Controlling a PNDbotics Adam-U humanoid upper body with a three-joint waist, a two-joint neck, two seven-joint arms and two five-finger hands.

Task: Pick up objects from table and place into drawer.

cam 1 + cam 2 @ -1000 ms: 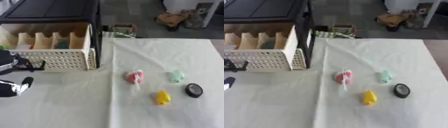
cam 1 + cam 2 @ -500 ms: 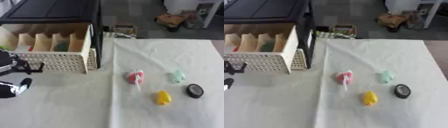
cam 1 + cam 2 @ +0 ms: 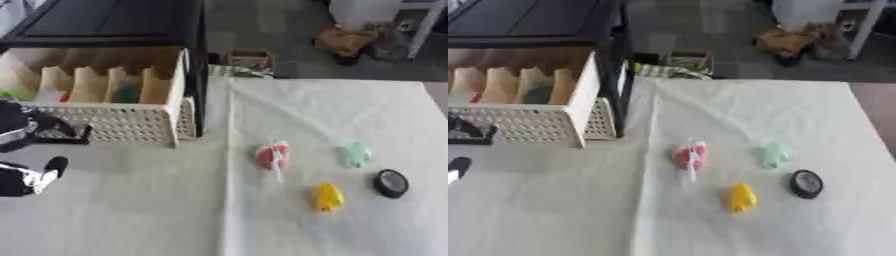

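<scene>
The left hand (image 3: 26, 150) showed at the left edge of the table (image 3: 131, 210), black with silver parts. Its fingers looked spread and relaxed, one dark tip (image 3: 56, 163) pointing up and others reaching toward the drawer front; it held nothing. The right hand did not show in either view.

Just behind and right of the hand stood the drawer (image 3: 114, 122), a cream perforated box pulled out of a black cabinet (image 3: 122, 22). Dividers split it into several compartments, and something green (image 3: 128, 94) lay in one near the middle, with a red bit (image 3: 66, 97) further left.

Well to the right of the hand, on the white cloth (image 3: 332, 115), lay four small things, all apart from each other. Nearest the hand was a red-and-white item (image 3: 273, 156). Beyond it lay a pale green piece (image 3: 355, 154). Closer to the table's front edge sat a yellow object (image 3: 329, 197), and a black disc (image 3: 391, 183) lay farthest right.
</scene>
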